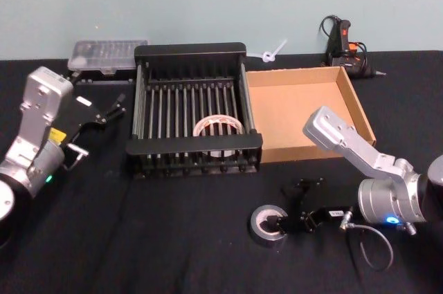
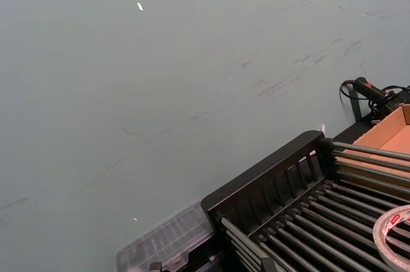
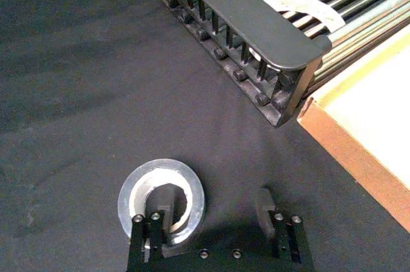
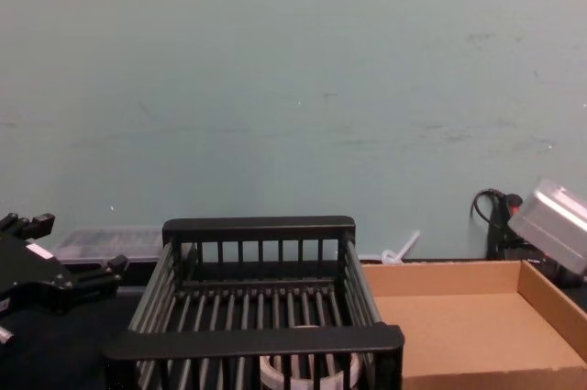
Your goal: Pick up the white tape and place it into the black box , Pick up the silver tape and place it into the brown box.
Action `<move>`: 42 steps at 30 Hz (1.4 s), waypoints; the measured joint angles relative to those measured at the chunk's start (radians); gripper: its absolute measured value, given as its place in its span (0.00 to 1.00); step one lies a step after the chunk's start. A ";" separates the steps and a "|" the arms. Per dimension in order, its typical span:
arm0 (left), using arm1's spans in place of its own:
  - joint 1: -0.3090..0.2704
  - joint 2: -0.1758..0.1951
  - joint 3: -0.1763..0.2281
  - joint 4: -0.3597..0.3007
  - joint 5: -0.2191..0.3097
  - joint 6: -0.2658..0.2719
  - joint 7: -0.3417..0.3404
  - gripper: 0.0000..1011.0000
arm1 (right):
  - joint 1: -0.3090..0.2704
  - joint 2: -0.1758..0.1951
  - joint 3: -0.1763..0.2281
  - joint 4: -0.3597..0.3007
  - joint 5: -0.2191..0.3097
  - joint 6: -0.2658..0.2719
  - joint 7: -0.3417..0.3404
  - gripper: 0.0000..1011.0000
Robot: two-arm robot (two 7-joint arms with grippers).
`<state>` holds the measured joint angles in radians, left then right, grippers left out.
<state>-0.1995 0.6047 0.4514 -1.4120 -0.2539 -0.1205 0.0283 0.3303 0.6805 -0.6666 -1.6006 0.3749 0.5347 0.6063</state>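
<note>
One roll remains to be moved: the small thick roll of dull grey-silver tape (image 1: pixel 268 225) lies flat on the black cloth-covered table (image 1: pixel 138 239), in front of the black slatted plastic crate (image 1: pixel 194 55) and well short of the shallow brown cardboard tray (image 1: pixel 360 111) just beside that crate. The thin wide ring of white tape (image 1: pixel 218 126) is already seen lying on the crate's bars. The right gripper (image 3: pixel 214 217) is spread apart, one finger set inside the roll's core and the other outside its wall. A slip is judged the main risk, since only one thin wall would be pinched and the roll could tilt or drop before reaching the tray. The left gripper (image 1: pixel 97 115) is parked open beside the crate.
</note>
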 joint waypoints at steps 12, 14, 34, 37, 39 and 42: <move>0.000 0.000 0.000 0.000 0.000 0.000 0.000 0.99 | 0.000 0.000 0.001 -0.001 0.000 -0.001 0.000 0.50; 0.000 0.000 0.000 0.000 0.000 0.000 0.000 0.99 | 0.000 0.000 0.001 -0.001 0.001 -0.001 0.000 0.44; 0.000 0.000 0.000 0.000 0.000 0.000 0.000 0.99 | 0.000 0.000 0.001 -0.001 0.002 -0.001 -0.001 0.17; 0.000 0.000 0.000 0.000 0.000 0.000 0.000 0.99 | -0.002 0.000 0.003 -0.001 0.004 -0.001 -0.001 0.17; 0.000 0.000 0.000 0.000 0.000 0.000 0.000 0.99 | -0.005 0.000 0.009 -0.003 0.009 -0.001 -0.001 0.17; 0.000 0.000 0.000 0.000 0.000 0.000 0.000 0.99 | -0.011 0.002 0.020 -0.010 0.018 -0.002 -0.008 0.17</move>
<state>-0.1995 0.6047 0.4514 -1.4120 -0.2539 -0.1205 0.0283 0.3193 0.6828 -0.6470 -1.6108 0.3926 0.5332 0.5980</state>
